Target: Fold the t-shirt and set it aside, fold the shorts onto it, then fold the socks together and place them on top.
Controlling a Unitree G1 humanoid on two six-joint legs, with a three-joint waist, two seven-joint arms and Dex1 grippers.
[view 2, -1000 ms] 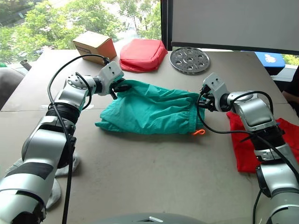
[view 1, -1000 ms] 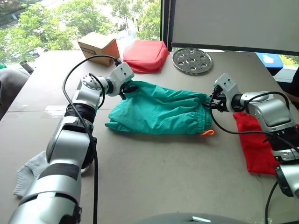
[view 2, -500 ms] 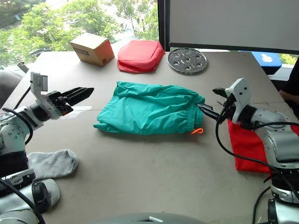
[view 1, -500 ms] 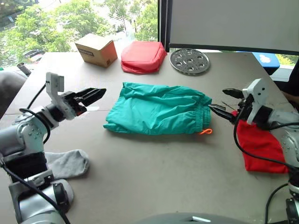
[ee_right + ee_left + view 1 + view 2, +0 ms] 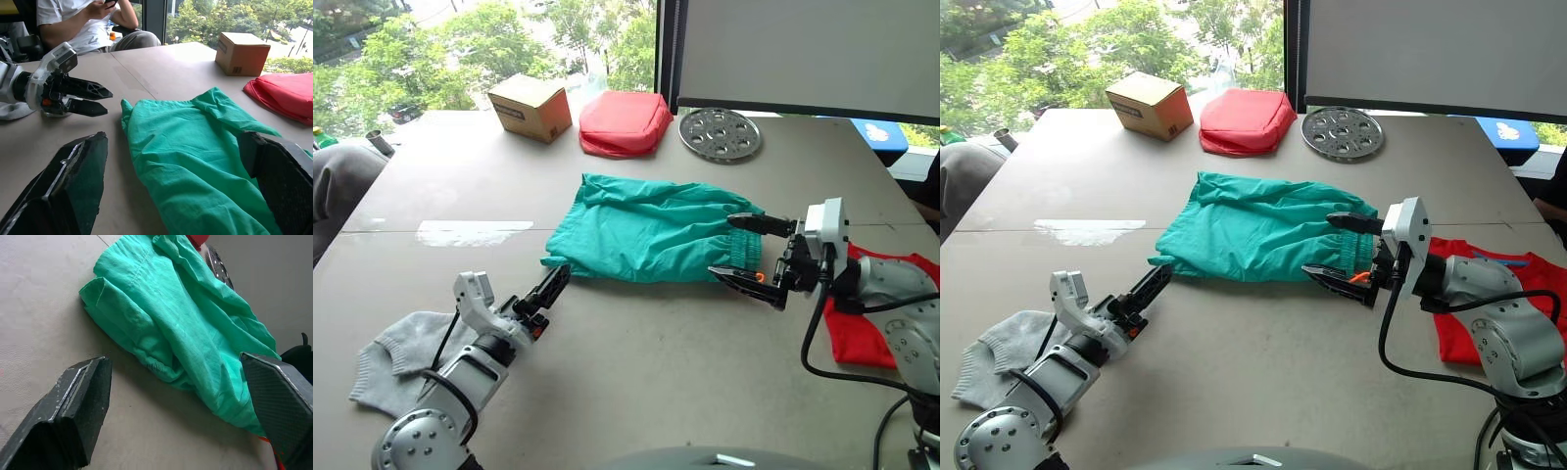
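Sunlit table [image 5: 636,392] — shorts [image 5: 651,230] lie mid-table, both grippers spread and empty: left gripper [image 5: 548,291] near the hem corner, right gripper [image 5: 744,252] straddling the waistband. Uneven grabs could skew the fold.

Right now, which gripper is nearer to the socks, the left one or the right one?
Left. The left gripper hovers open just beside the socks at the table's near-left corner. The right gripper is open at the waistband end of the shorts, far across the table.

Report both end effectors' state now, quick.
Left end effector: open, empty, low by the near hem corner of the shorts.
Right end effector: open, empty, at the shorts' waistband end.
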